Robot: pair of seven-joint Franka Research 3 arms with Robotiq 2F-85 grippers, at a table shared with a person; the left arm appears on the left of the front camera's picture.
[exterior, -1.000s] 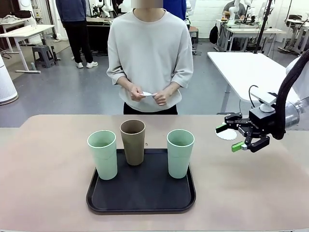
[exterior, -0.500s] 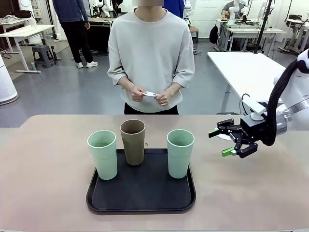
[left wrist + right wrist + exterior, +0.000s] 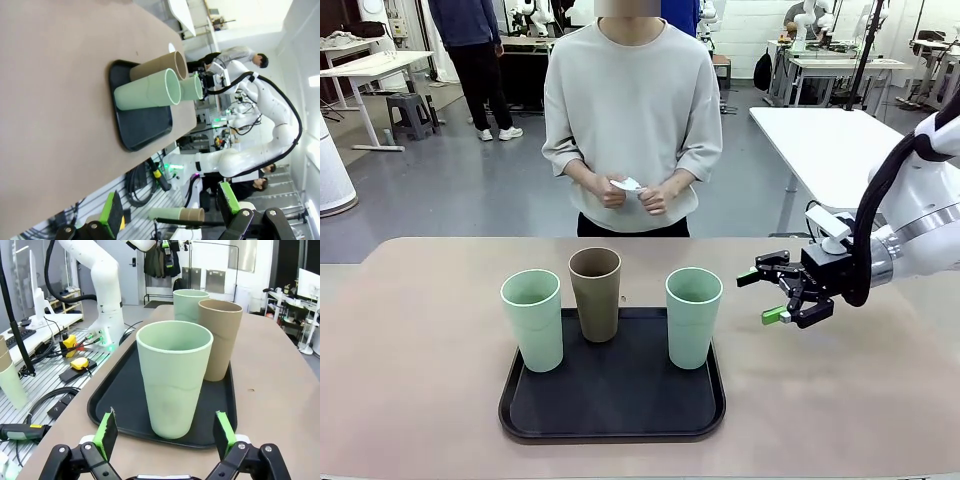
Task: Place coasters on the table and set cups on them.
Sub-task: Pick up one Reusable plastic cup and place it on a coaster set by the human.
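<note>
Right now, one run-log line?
right gripper open, aimed at right-hand mint cup | left gripper open | three cups on tray | person holds coaster

No lettering, brand, number or sign can be read. The cups point(image 3: 595, 295), tray point(image 3: 612, 398) and table point(image 3: 410, 380) are plain; any print in the room toward twelve o'clock is too small.

Bkgd as I see it: grey floor point(image 3: 450, 190), smooth, evenly lit. White-top table point(image 3: 830, 140) on rt, another white table point(image 3: 370, 65) far lft w/ grey stool point(image 3: 412, 115) beside it. White wall point(image 3: 745, 25) at back. Dark coats point(image 3: 162, 260) hang nr a door point(image 3: 131, 285).
</note>
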